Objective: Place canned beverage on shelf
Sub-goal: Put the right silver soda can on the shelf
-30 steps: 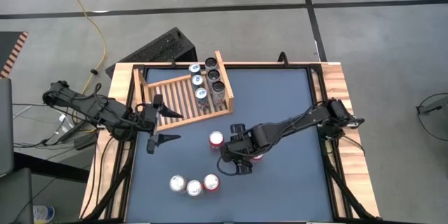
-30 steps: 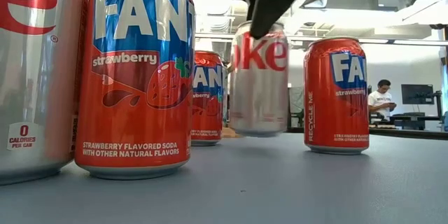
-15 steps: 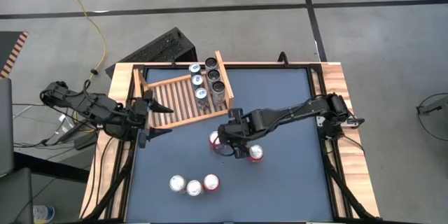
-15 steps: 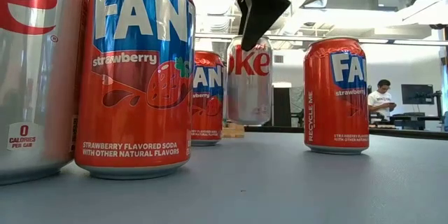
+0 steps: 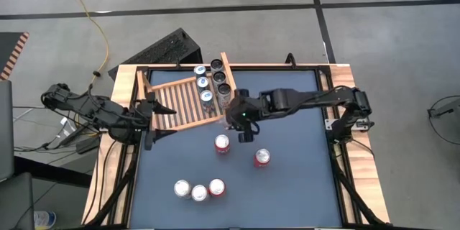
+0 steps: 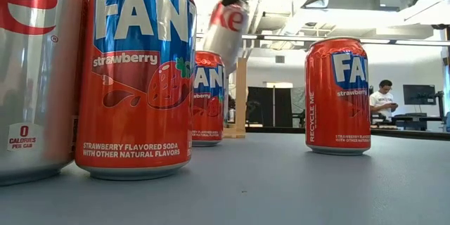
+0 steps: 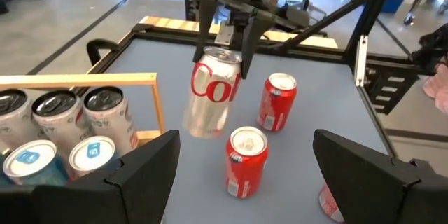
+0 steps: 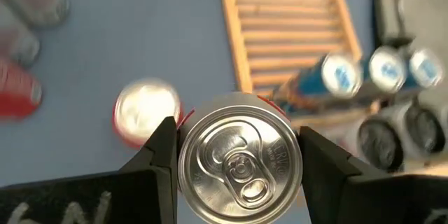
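The right gripper has swung up from the middle of the table toward twelve o'clock, and the silver Coke can it was carrying has risen off the table with it. Now it is hanging in the air, tilted, with the dark fingers clamping it from both sides just under the rim. In the overhead picture the gripper is sitting right at the shelf, by its three o'clock corner, beside the two rows of cans already standing along that side board. The can is not yet on the slats.

Across the table the left gripper is waiting at the nine o'clock edge, just off the shelf's lower corner, its fingers spread wide with nothing between them.

Two red Fanta cans are standing near the table's centre, at about six o'clock from the gripper, a little apart from each other. Three more cans are clustering close together toward seven o'clock. A black ridged box is lying on the floor beyond the table's eleven o'clock corner.
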`<control>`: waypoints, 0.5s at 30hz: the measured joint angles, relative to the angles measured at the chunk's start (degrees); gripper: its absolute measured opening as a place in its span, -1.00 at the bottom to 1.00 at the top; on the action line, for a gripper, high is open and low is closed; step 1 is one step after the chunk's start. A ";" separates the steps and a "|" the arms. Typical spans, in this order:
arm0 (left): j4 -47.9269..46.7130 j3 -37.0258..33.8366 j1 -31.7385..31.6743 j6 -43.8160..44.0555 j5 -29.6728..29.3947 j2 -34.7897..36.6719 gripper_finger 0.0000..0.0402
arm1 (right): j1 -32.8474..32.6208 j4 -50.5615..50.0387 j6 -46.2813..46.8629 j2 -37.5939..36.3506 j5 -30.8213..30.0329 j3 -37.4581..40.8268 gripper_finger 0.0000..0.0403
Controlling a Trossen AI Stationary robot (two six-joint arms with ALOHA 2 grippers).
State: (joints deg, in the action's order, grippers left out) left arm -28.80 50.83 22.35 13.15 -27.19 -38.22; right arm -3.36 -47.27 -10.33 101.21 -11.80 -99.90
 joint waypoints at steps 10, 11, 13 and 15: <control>-0.26 0.00 0.00 0.94 -0.51 -0.71 0.57 | 2.49 15.32 -4.15 4.73 8.91 0.00 -0.11; -0.40 0.00 0.00 1.00 -0.51 -0.87 0.57 | 2.43 16.69 -4.64 5.13 9.19 0.00 -0.11; -0.50 0.00 0.00 1.15 -0.59 -1.46 0.57 | 2.14 16.79 -5.23 6.85 9.35 0.00 -0.11; -0.97 0.00 0.00 1.18 -0.78 -1.72 0.57 | 2.12 17.80 -6.02 7.99 10.09 0.00 -0.11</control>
State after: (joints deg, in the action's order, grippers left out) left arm -29.78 50.83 22.35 14.33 -27.97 -39.94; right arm -1.23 -29.46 -16.35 109.20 -1.70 -99.90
